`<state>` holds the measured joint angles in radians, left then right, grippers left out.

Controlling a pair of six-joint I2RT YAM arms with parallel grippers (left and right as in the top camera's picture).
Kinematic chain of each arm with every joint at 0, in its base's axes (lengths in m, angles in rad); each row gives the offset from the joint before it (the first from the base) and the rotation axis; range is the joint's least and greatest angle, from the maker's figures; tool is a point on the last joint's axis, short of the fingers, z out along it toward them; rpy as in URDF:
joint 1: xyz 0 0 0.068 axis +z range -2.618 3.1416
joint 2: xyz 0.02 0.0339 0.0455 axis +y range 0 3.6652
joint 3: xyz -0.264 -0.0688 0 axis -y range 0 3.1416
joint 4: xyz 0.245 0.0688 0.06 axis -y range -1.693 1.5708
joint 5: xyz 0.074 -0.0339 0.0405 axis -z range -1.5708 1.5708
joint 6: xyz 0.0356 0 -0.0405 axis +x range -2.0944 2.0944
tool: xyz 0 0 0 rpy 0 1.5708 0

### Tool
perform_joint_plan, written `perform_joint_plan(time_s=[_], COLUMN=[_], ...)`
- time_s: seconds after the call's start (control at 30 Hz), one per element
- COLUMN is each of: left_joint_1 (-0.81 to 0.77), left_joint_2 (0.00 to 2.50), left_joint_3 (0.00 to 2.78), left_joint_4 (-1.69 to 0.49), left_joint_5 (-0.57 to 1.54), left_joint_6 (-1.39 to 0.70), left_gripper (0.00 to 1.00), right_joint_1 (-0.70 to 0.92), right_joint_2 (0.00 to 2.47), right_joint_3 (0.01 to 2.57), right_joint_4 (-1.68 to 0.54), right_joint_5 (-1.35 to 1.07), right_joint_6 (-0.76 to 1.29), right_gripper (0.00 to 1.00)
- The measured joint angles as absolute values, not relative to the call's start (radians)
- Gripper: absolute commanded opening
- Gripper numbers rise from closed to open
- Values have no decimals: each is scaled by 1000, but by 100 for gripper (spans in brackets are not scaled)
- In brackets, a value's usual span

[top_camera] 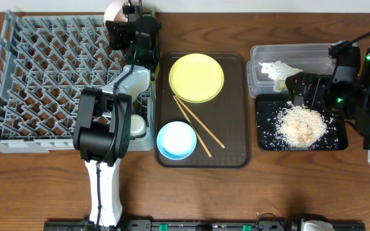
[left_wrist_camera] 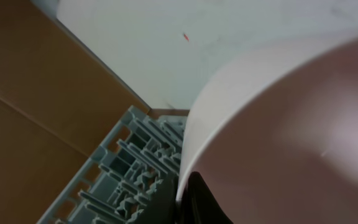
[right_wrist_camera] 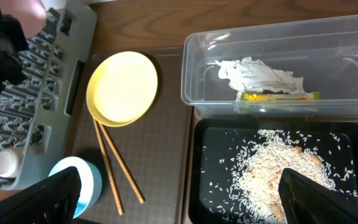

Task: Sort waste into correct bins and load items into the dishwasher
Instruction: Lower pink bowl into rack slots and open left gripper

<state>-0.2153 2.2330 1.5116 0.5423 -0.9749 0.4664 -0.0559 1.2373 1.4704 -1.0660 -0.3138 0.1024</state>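
Left gripper (top_camera: 121,25), stretched toward eleven o'clock, grips a pink bowl (top_camera: 115,10); right gripper (top_camera: 299,88) at three o'clock hangs spread wide.

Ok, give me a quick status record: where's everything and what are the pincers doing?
left pincer: shut on pink bowl, at far edge of rack
right pincer: open, empty, over black tray
rack: cup
brown tray: plate, blue bowl, chopsticks
tub: napkin, wrapper
black tray: rice
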Motion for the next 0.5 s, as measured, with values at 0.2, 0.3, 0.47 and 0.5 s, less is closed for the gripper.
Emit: perform_joint_plan(time_s=[0.2, 0.3, 0.47, 0.5], left_joint_1=[-226, -243, -265, -270], left_joint_2=[2233, 2233, 2233, 2233], left_joint_3=[1512, 1512, 1512, 1512], left_joint_4=[482, 434, 408, 408], left_joint_5=[-974, -970, -971, -972], left_joint_6=[421, 414, 415, 415], left_gripper=[8, 8, 8, 8], right_joint_1=[-56, -56, -56, -56], right_joint_2=[1237, 1237, 1237, 1237], right_joint_3=[1470, 1470, 1470, 1470], right_joint_4=[-1067, -1068, -1070, -1070], right_joint_5=[-314, -314, -314, -314], right_joint_6=[102, 102, 103, 102], right_gripper=[99, 99, 99, 99])
